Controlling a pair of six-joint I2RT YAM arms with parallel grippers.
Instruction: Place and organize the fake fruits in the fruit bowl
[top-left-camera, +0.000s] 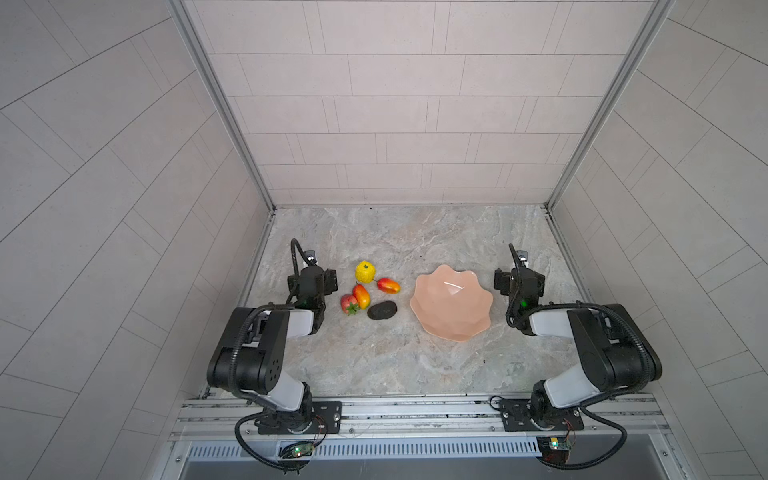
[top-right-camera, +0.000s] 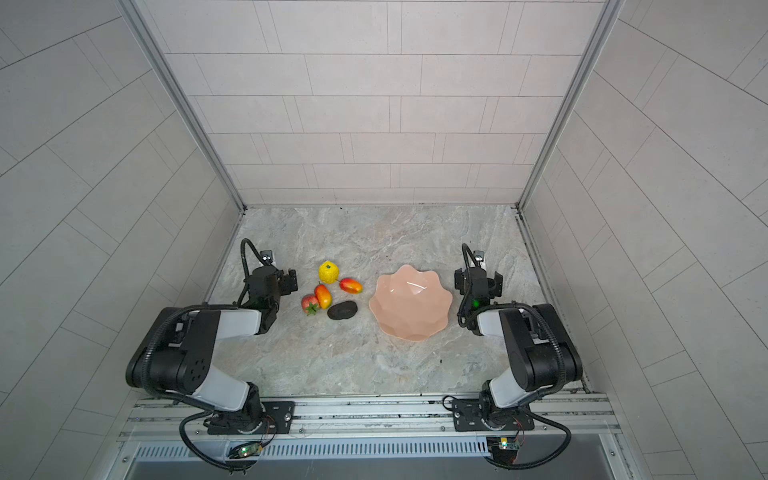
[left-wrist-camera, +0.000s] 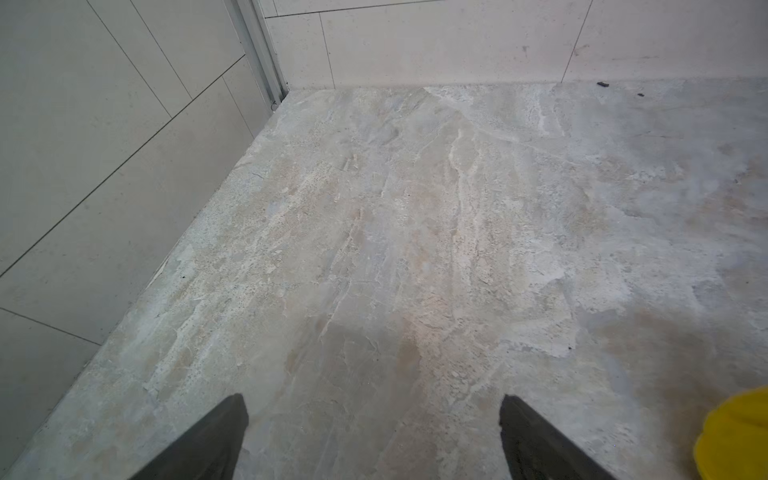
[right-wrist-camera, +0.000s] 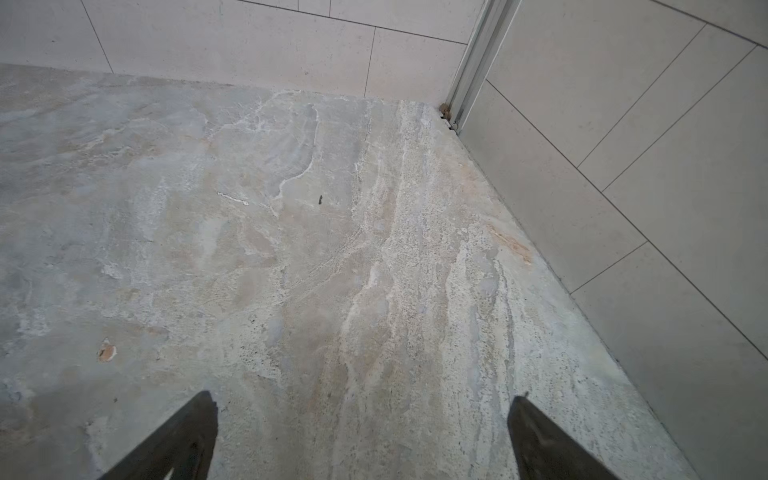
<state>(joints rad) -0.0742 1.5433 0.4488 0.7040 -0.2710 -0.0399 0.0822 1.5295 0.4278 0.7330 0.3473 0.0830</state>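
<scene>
left jaws: apart, empty
right jaws: apart, empty, beside fruit bowl (top-left-camera: 451, 305)
step: likely grab bumpy yellow fruit (top-left-camera: 365, 272), nearest left jaws
tip: straddle squarely; round, may roll toward mango (top-left-camera: 388, 285)

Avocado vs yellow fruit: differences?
The avocado is black; the yellow fruit is bright yellow. The avocado is a flat-lying oval; the yellow fruit is round and bumpy. The avocado sits at the cluster's near side, the yellow fruit at its far side. Both lie on the table, outside the fruit bowl.

Bare tabletop (top-left-camera: 399, 353) separates avocado (top-left-camera: 382, 310) and fruit bowl (top-left-camera: 451, 318); strawberry (top-left-camera: 348, 303) seemingly touches mango (top-left-camera: 361, 296).
</scene>
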